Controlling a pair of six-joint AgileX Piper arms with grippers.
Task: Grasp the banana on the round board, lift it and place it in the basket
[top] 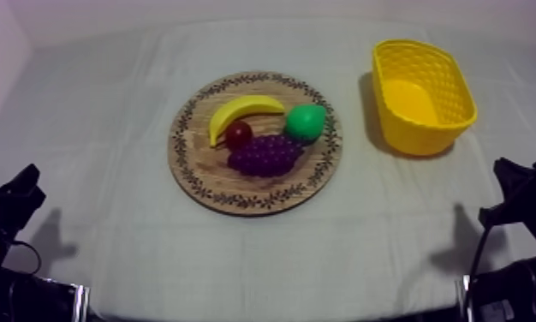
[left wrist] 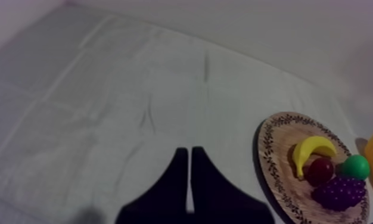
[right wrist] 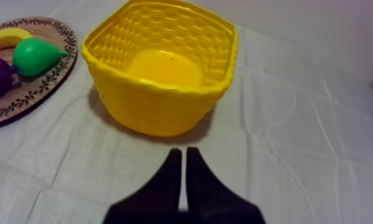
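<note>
**Top view.** A round wooden board with a patterned rim (top: 237, 202) sits mid-table on the grey-white cloth (top: 100, 128). A curved yellow toy banana (top: 244, 110) lies across the board's 11-to-1 o'clock arc. A small red fruit (top: 239, 134) is tucked under the banana's curve and touches it. A green toy pear (top: 306, 122) rests at 2 o'clock on the board, with a purple bunch of grapes (top: 267, 156) toward 5 o'clock. A yellow woven-look plastic basket (top: 421, 137) stands at 2 o'clock from the board, near it but apart, with nothing inside. The left arm (top: 10, 214) sits low at the table's 8 o'clock edge and the right arm (top: 520, 193) at 4 o'clock, both well away from the fruit.

**Left wrist view.** The left gripper (left wrist: 189, 152) has its two black fingers pressed together into a narrow wedge, with nothing between them. It hangs over bare cloth. The board and its fruit lie off at about 2 o'clock from it.

**Right wrist view.** The right gripper (right wrist: 183, 154) is likewise closed on nothing. The basket stands at its 12 o'clock and the board's edge at 10 o'clock.

**Progress.** The task looks unstarted, since the banana is on the board and no claw is near it. The reach, grasp, lift, carry and drop all remain. The right arm seems better placed, being closer to the basket.
</note>
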